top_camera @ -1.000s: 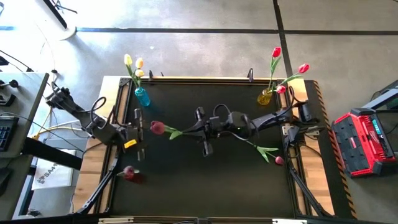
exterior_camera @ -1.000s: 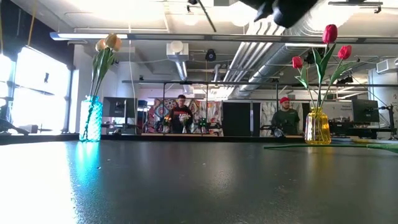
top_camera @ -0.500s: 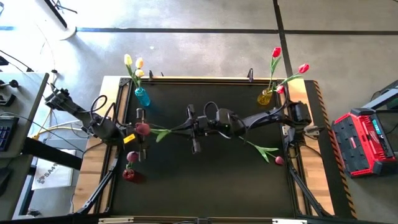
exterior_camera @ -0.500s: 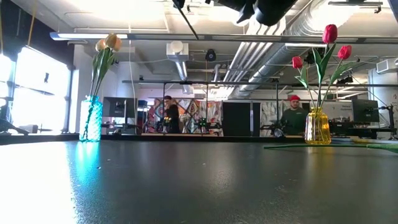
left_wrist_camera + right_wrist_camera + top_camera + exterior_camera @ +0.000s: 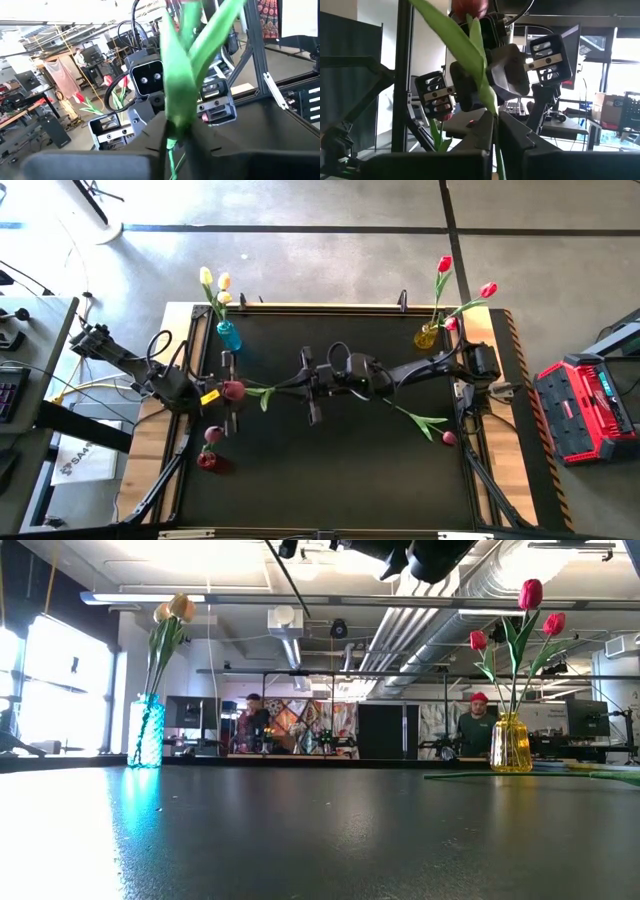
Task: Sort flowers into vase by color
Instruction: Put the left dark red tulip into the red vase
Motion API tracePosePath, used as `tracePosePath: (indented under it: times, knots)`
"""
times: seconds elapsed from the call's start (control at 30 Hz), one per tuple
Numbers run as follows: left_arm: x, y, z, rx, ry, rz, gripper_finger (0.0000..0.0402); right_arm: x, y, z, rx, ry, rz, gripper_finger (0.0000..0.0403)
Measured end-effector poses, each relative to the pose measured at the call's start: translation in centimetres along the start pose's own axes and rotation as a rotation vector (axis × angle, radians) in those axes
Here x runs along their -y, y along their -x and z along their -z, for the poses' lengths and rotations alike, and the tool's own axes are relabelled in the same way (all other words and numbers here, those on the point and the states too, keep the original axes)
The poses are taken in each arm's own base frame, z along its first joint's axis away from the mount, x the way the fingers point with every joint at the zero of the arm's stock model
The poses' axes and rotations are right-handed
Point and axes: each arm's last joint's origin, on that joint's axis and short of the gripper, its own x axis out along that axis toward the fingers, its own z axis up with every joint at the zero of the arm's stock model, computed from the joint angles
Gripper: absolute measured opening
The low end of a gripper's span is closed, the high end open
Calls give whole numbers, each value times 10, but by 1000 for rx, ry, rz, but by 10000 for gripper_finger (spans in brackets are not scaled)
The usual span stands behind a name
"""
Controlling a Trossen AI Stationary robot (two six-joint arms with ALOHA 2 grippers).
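A maroon-headed tulip (image 5: 233,390) is held in the air between both arms over the table's left middle, head up and toward the left arm. My right gripper (image 5: 495,127) is shut on its stem. My left gripper (image 5: 172,139) faces it and is shut on the same stem higher up. A blue vase (image 5: 229,335) at the far left holds cream-yellow tulips (image 5: 212,280). A yellow vase (image 5: 427,337) at the far right holds red tulips (image 5: 445,265). Another tulip (image 5: 430,423) lies flat at the right. A dark pink head (image 5: 213,434) stands over a red vase (image 5: 207,461). My left gripper pinches the tulip's thin stem (image 5: 171,147) just under the leaves, between its two fingers. It comes level from the table's left, across the stem. The leaves (image 5: 187,75) and head rise above the fingers. My right gripper pinches the stem (image 5: 496,150) below the leaves, between its two fingers, coming level from the table's right, across the stem. The tulip is lifted clear and tilted. Its leaf (image 5: 470,45) and head (image 5: 470,5) stand above the fingers, and the stem's lower end (image 5: 290,575) slants down below.
The table's middle and near side (image 5: 320,830) are bare black surface. A red case (image 5: 585,410) stands off the right edge. People (image 5: 478,730) stand in the room beyond the far edge.
My right gripper has carried the tulip toward the table's left edge, bringing its head up to my left gripper, and then stayed there for the last half second. The tulip has stayed lifted and tilted the whole time.
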Motion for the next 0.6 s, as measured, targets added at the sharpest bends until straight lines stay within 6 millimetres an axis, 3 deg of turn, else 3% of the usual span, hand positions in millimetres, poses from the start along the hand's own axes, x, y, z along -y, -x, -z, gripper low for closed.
tracePosePath:
  times: [0.1, 0.3, 0.47, 0.6]
  knots:
    - [0, 0, 0, 0, -1, 2, 10, 0, 0, 1, -6, -5, 3, 32]
    - [-4, 6, -1, -34, 24, -39, 7, 2, 0, 4, -64, -150, 92, 111]
    - [-25, 31, -17, -146, 97, -71, 3, 4, 4, 19, -206, -357, 234, 156]
    - [-48, 60, -29, -319, 220, 33, 1, 4, 13, 42, -439, -426, 379, 170]
